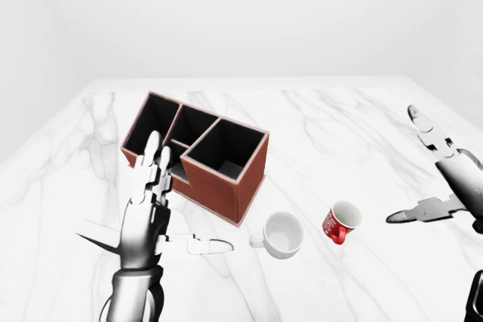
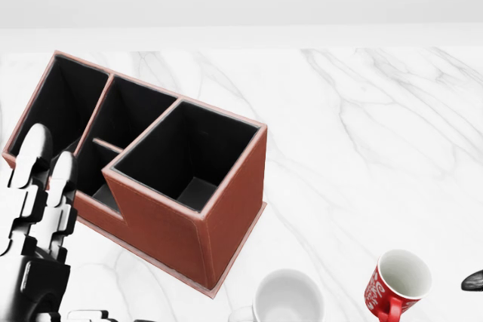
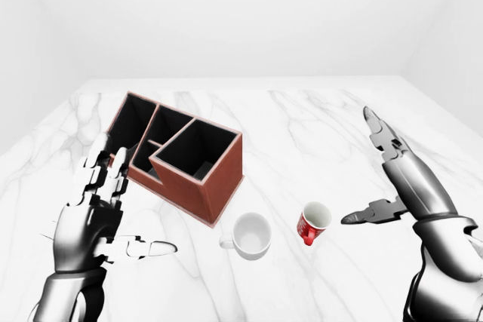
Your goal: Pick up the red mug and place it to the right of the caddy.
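Note:
The red mug [image 3: 312, 223] stands upright on the marble table, white inside, with white lettering on its side. It sits to the lower right of the brown caddy [image 3: 179, 157], whose several compartments are black inside. My right hand [image 3: 381, 171] hangs open to the right of the mug, apart from it, fingers spread; in the head view only a dark fingertip [image 2: 473, 280] shows at the right edge. My left hand [image 1: 162, 205] stands open at the caddy's lower left, fingers pointing up, holding nothing.
A white mug [image 3: 250, 235] stands between the caddy and the red mug, just below the caddy's near corner. The marble table [image 3: 302, 122] runs on to the right of the caddy and ends at a white wall at the top.

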Controlling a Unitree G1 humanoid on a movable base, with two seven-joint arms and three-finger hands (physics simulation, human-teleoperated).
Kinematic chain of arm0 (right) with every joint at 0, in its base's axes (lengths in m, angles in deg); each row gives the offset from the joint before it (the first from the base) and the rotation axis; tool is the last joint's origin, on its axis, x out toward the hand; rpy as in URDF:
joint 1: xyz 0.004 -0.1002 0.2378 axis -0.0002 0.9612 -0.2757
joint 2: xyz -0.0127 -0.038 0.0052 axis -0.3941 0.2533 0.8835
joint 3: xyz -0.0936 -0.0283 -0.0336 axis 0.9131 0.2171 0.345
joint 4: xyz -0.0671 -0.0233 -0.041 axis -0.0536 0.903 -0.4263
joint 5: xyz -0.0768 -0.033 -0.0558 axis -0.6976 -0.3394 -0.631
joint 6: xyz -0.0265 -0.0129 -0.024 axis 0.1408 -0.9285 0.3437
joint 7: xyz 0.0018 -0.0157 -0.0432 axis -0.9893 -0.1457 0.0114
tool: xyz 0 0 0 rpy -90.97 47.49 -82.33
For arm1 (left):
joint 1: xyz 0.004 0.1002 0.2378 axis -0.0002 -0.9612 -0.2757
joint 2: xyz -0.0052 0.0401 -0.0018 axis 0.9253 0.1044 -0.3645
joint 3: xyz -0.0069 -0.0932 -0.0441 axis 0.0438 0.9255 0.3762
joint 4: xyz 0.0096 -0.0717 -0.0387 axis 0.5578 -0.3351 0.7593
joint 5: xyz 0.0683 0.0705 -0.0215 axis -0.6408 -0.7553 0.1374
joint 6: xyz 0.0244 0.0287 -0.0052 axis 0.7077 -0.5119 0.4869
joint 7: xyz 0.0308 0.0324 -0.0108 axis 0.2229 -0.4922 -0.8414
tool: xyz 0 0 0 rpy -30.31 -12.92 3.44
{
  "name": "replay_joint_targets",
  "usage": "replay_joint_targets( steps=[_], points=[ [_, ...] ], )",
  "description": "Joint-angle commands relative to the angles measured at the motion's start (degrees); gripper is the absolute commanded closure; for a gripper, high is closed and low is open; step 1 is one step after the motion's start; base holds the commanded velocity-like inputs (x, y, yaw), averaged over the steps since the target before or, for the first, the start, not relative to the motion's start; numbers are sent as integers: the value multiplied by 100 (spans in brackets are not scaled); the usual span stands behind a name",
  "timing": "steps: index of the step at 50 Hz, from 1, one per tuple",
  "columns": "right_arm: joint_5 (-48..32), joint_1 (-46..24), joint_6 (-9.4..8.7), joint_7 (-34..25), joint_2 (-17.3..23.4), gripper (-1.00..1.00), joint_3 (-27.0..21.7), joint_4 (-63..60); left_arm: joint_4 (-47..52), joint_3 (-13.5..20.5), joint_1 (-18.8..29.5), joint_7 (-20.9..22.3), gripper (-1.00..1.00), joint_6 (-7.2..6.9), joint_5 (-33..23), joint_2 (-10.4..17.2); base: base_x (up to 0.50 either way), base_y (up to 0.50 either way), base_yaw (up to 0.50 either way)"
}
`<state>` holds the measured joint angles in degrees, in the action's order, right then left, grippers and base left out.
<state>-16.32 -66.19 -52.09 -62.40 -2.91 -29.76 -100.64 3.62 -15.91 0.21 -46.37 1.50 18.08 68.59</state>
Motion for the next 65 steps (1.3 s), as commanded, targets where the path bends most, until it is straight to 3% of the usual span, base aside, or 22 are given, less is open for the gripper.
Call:
replay_joint_targets(
  steps=[1, 20, 65],
  points=[
    [-166, 52, 0, 0, -57, -100, 198, 667, -19, 25, 3, 18, -100, 0, 7, -14, 0, 0, 0],
    [-343, -88, 0, 0, 61, -100, 663, 1751, -31, 6, 11, 11, -100, 0, -19, -17, 0, 0, 0],
    [-520, -416, 0, 32, 379, -100, 1110, 3520, -18, 85, 44, 60, -100, 0, 18, -26, 0, 0, 0]
  ],
)
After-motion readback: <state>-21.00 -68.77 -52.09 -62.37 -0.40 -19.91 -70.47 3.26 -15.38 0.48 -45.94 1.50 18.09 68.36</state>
